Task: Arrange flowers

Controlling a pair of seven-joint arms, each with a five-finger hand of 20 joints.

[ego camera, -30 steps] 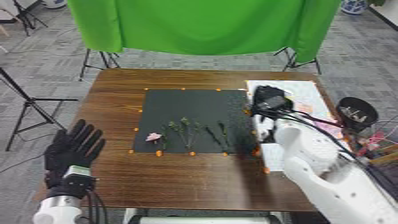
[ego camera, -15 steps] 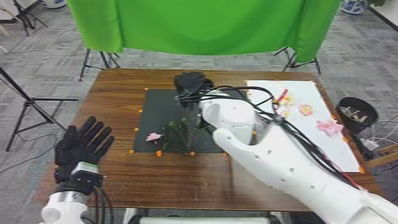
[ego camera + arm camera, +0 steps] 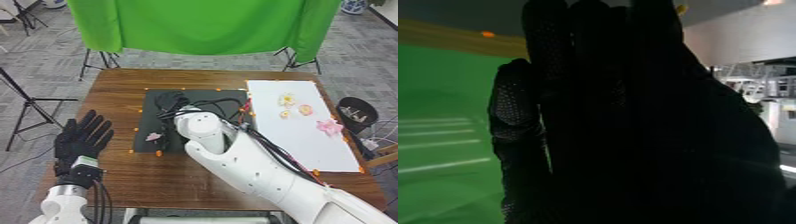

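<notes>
Looks like your right hand (image 3: 169, 103) just swung left off the white sheet (image 3: 286, 145) and over the dark mat (image 3: 218, 94), fingers pretty straight; can't tell if a stem's tucked in there. I'd guess you're going for the next pick. Pink flower (image 3: 154, 136) sits near-left on the mat, so mind it. Left hand (image 3: 78, 143) is open.

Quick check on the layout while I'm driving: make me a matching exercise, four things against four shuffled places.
Things
1. Left hand
2. Large pink flower
3. Green cloth
4. Right hand

Places
A. Beyond the far edge of the table
B. Over the dark mat
C. To the left of the dark mat
D. On the white sheet

Pairs: 1-C, 2-D, 3-A, 4-B
</notes>
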